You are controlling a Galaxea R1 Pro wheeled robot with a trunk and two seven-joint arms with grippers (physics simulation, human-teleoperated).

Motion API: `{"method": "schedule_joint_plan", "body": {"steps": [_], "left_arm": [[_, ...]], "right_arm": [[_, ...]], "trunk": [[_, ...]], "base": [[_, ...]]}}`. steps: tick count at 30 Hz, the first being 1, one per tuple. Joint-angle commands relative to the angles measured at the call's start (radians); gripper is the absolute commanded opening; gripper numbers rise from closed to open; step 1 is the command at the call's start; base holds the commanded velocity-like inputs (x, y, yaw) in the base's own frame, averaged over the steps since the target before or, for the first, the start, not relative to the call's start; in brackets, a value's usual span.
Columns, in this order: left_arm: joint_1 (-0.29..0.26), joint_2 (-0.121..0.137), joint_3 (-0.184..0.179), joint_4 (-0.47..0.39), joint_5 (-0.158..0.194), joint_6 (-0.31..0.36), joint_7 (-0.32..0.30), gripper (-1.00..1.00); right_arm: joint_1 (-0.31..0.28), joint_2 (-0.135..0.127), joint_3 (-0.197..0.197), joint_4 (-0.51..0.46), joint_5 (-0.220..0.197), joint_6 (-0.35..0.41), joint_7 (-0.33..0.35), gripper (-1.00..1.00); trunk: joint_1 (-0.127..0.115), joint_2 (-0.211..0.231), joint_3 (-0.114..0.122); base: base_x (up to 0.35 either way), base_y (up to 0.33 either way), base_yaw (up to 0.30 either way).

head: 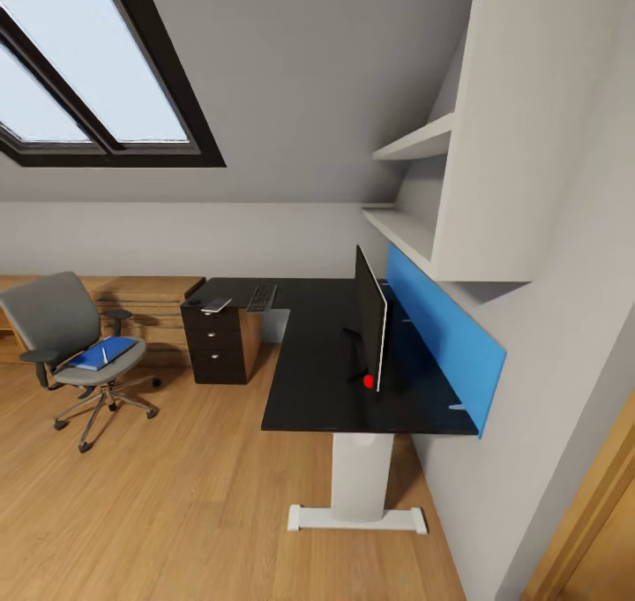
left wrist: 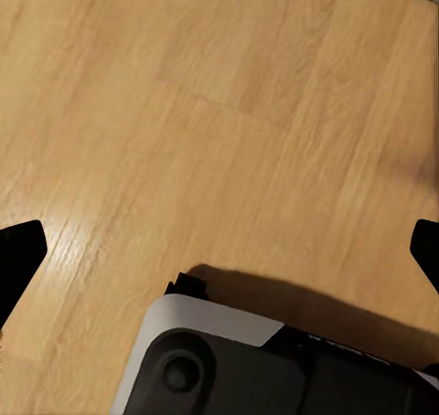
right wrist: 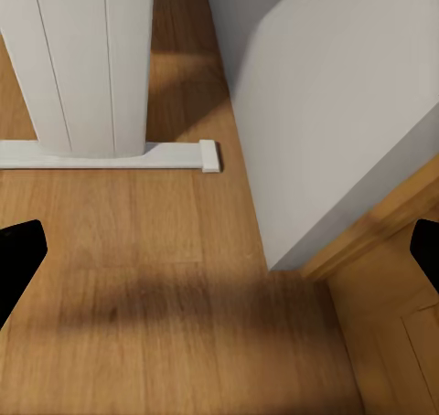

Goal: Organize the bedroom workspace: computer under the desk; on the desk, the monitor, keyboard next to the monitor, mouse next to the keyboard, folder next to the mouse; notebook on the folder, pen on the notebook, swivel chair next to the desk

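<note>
My landmark is the black L-shaped desk (head: 326, 354) on its white pedestal leg (head: 360, 477), and I stand off its near end, well apart from everything I must handle. The flat blue folder (head: 104, 354) lies on the seat of the grey swivel chair (head: 66, 341), left of the desk and nearer to me than its far wing, with a slim white pen (head: 104, 353) on top; I cannot make out a separate notebook there. So the coming move is a drive leftward and forward, and my left arm will be the nearer one to the chair.

On the desk, the thin black monitor (head: 371, 317) stands edge-on to me near the blue back panel (head: 441, 332), while the dark keyboard (head: 261, 297) lies at the far wing, well apart from the monitor.

My left gripper (left wrist: 219, 250) hangs over bare wood floor (left wrist: 183, 113), fingers spread wide and holding nothing. My right gripper (right wrist: 219, 250) is likewise spread and empty, beside the desk's pedestal foot (right wrist: 110, 154).
</note>
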Motion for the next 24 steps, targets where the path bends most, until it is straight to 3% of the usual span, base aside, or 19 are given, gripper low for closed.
{"method": "schedule_joint_plan", "body": {"steps": [1, 8, 21, 24], "left_arm": [[0.000, 0.002, -0.008, -0.002, 0.004, 0.001, 0.008, 1.00], [0.000, 0.001, -0.006, 0.015, -0.001, -0.055, 0.005, 1.00], [0.000, -0.006, -0.013, 0.036, -0.001, -0.064, 0.005, 1.00], [0.000, -0.006, -0.012, 0.046, -0.001, -0.063, 0.007, 1.00]], "right_arm": [[-0.001, 0.000, 0.008, 0.002, -0.002, -0.002, -0.007, 1.00], [-0.001, 0.000, 0.008, 0.002, -0.002, -0.002, -0.007, 1.00], [-0.001, 0.002, 0.008, 0.003, -0.003, -0.002, -0.007, 1.00], [-0.001, 0.021, 0.011, 0.000, -0.005, -0.004, -0.006, 1.00]], "trunk": [[0.000, -0.001, 0.000], [0.000, -0.001, 0.000], [0.000, -0.001, 0.000], [0.000, -0.001, 0.000]], "base": [[0.000, 0.000, 0.000], [0.000, 0.072, 0.000], [0.004, 0.286, 0.000], [0.093, 0.300, 0.000]]}}
